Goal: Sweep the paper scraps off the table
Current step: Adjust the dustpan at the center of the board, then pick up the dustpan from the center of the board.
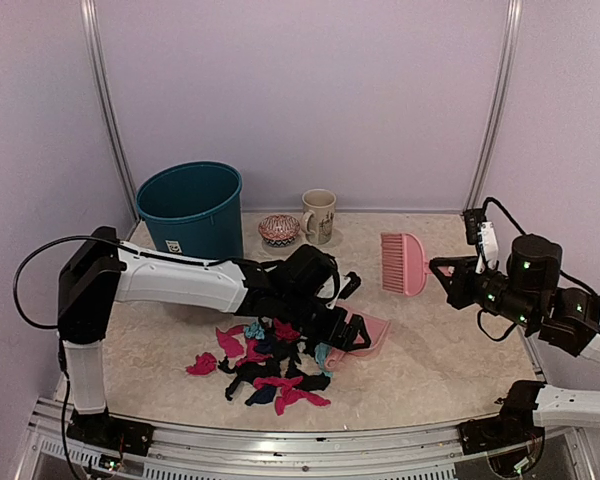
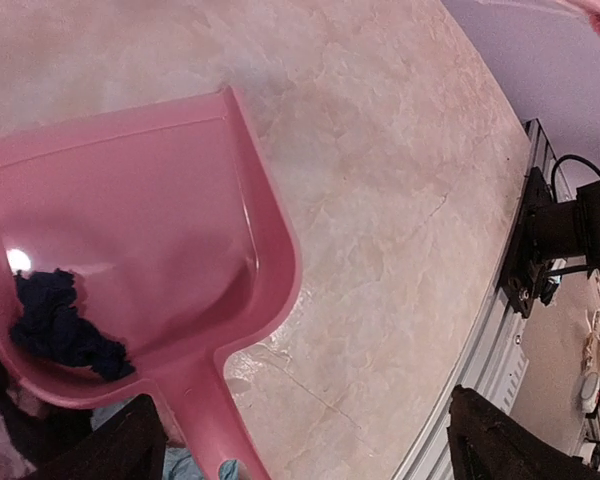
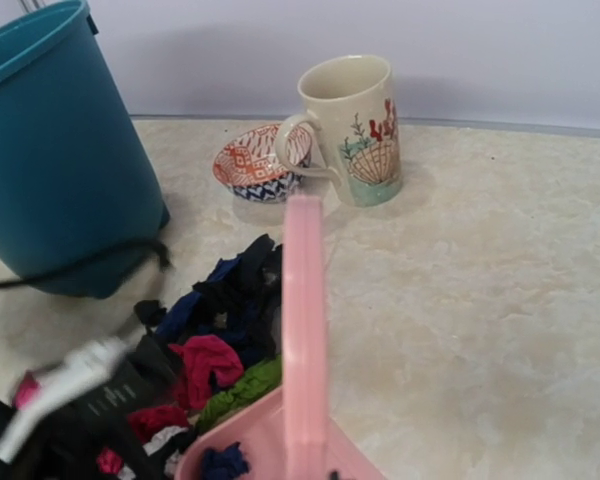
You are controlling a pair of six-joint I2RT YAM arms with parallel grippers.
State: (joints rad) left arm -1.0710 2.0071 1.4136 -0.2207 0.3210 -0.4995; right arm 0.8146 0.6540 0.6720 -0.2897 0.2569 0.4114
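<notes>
**Writing and markings**
- Teal bin (image 1: 190, 205), standing at the back left of the worktop (image 1: 460, 350), is carrying a small white label low on its wall. The print is too small to read.
- Cream mug (image 3: 355, 125) is showing a shell and red coral picture. The bowl (image 3: 260, 165) just beside it is showing an orange and blue pattern.

**Left claw** (image 2: 298, 430)
- Standing wide open and gripping nothing.
- The handle of the pink dustpan (image 2: 130, 230) is lying between its fingers (image 2: 120, 445), close to one of them. Whether they are touching cannot be told.

**Right claw** (image 1: 438, 268)
- Closed fully on the pink brush (image 1: 405, 263), holding it by one end with the bristles pointing towards the left arm.
- In the right wrist view the brush is appearing edge-on as a narrow pink strip.
- The brush is being held clear of the worktop.

**Paper scraps** (image 1: 265, 370)
- Lying heaped on the worktop near its front edge, under the left arm and just beside the dustpan.
- The pieces are black, navy, magenta, teal and green.
- One navy scrap (image 2: 60, 325) is sitting inside the dustpan.
</notes>
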